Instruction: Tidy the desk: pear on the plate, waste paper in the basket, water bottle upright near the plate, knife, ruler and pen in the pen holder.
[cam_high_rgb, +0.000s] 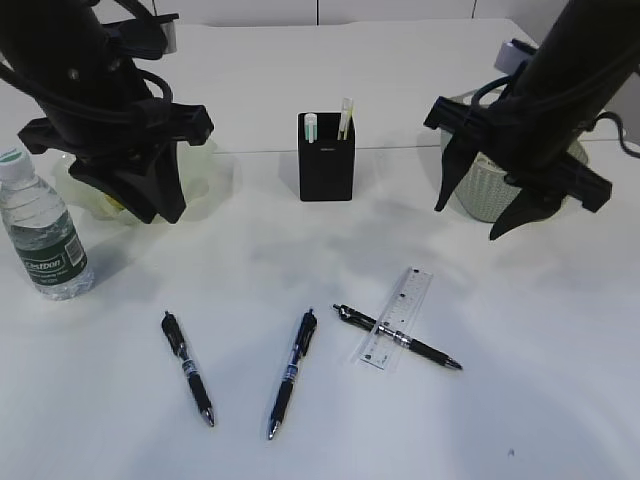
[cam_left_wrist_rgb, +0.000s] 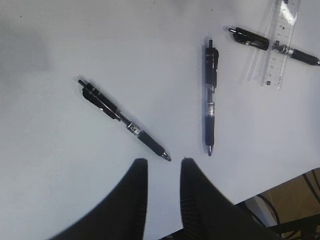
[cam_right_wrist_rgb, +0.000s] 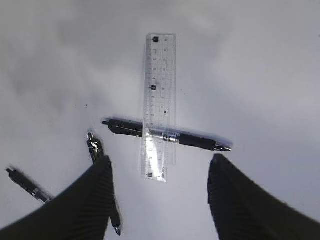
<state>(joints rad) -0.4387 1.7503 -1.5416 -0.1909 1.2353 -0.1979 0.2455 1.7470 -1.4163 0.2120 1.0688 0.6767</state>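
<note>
While the water bottle (cam_high_rgb: 44, 226) is already standing upright at the desk's (cam_high_rgb: 520, 420) left edge, three pens (cam_high_rgb: 290, 373) and the ruler (cam_high_rgb: 398, 318) are still lying near its front edge, both grippers (cam_high_rgb: 480, 218) hanging apart and empty.

Clear ruler (cam_high_rgb: 398, 318) lies flat across a black pen (cam_high_rgb: 397, 337); bottle (cam_high_rgb: 42, 228) upright, pear probably hidden.

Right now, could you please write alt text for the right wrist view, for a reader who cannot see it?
A clear ruler lies across a black pen on the white desk, forming a cross. The open right claw hangs above them, empty, and parts of two more pens show at lower left.
</note>
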